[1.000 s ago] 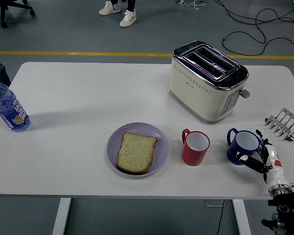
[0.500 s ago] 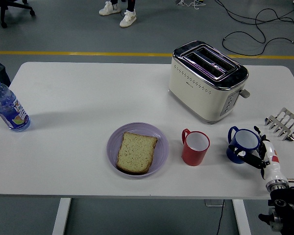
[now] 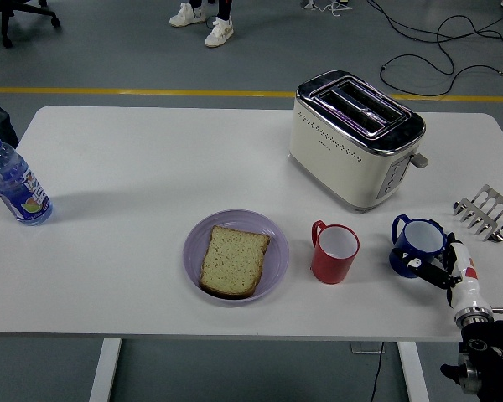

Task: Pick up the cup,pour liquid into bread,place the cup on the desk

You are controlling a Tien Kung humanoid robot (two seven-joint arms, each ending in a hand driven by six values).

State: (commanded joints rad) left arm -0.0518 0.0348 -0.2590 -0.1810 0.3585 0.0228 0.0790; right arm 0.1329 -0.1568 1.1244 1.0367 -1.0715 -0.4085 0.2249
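A blue cup (image 3: 416, 242) stands near the table's right front, its handle pointing left. My right hand (image 3: 436, 270) comes up from the lower right corner with its black fingers curled against the cup's near right side, gripping it. A red cup (image 3: 334, 252) stands just to the left of the blue one, empty as far as I can see. A slice of bread (image 3: 232, 260) lies on a lilac plate (image 3: 194, 241) left of the red cup. My left arm does not show.
A cream toaster (image 3: 352, 138) stands behind the cups. A metal toast rack (image 3: 484, 211) sits at the right edge, close to the blue cup. A water bottle (image 3: 12, 184) stands at the far left. A person's shoes (image 3: 203, 21) show beyond the table.
The blue cup has shifted slightly right and back with my right hand, whose fingers have closed in tighter on it. Nothing else has moved.
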